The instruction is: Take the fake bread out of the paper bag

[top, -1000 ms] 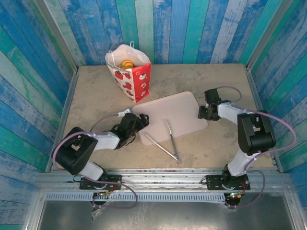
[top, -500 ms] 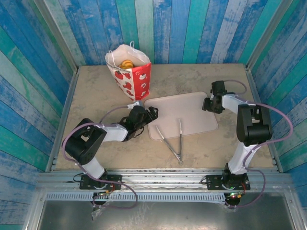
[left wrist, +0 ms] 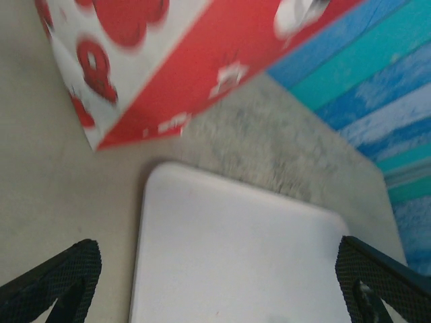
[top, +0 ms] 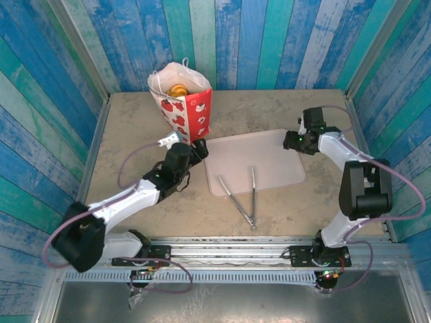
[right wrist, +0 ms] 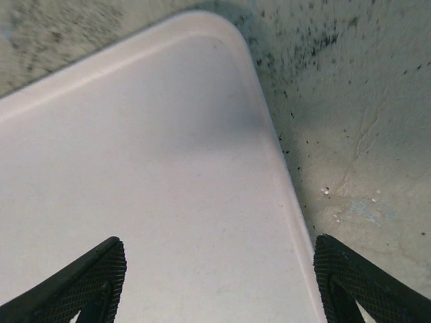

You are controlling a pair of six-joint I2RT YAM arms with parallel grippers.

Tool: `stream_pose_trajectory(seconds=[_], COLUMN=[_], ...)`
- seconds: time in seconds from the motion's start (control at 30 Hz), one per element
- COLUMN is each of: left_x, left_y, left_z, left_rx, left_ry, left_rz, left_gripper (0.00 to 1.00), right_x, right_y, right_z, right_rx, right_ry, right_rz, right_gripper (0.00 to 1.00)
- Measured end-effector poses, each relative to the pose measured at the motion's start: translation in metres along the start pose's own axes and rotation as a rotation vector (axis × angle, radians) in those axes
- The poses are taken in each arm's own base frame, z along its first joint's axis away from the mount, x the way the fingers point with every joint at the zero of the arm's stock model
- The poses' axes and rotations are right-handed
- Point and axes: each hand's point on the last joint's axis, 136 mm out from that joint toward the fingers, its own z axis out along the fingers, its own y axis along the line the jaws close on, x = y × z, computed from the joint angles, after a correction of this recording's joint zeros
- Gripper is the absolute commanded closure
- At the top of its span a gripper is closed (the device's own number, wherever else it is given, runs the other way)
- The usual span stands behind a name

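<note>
left gripper (left wrist: pixel 215 286) is seen spread wide and empty above the tray (left wrist: pixel 236 229), the paper bag (left wrist: pixel 161 74) just ahead with fake bread (top: pixel 178 89) inside; right gripper (right wrist: pixel 219 279) is held wide, empty, over a tray corner.

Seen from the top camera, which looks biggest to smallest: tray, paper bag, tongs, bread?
1. flat pale pink tray
2. red-and-white paper bag, upright, so nearer the camera
3. thin metal tongs, long but slim
4. golden-brown fake bread, peeking from the bag
</note>
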Motion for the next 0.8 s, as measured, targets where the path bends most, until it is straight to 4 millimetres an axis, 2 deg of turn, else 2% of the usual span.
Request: stream_pose_trajectory(seconds=[0.07,0.13,0.27,0.37,0.47,0.6,0.8], left_x=[-0.031,-0.071,-0.139,-0.184,-0.219,-0.249,-0.258], left_y=[-0.01,-0.014,-0.019,-0.037,-0.053,-0.054,-0.039], left_z=[-0.015,-0.027,-0.038,-0.04,-0.031,-0.002,0.045], left_rx=[0.014,0.015,-0.026,-0.032,-0.029,-0.053,-0.121], left_ry=[-0.067,-0.149,-0.267,-0.322,-0.34,-0.3,-0.18], left_rz=[-0.016,-0.04,-0.049,-0.036,-0.027,-0.019,-0.021], left_gripper=[0.06,0.06,0.06,0.06,0.06,0.06,0.06], right_x=[0.0,0.001,0.004,0.006,0.009,0.006,0.006], right_y=[0.002,0.003,0.004,0.003,0.003,0.005,0.008], right_z=[-0.009,-0.017,-0.024,-0.027,-0.031,-0.041,-0.054], right_rx=[-0.011,-0.018,-0.022,-0.02,-0.018,-0.025,-0.044], right_ry=[-0.015,-0.023,-0.023,-0.017,-0.011,-0.033,-0.062], right_rz=[-0.005,-0.006,0.003,0.018,0.03,0.034,0.032], right_gripper=[0.0,0.0,0.0,0.0,0.0,0.0,0.0])
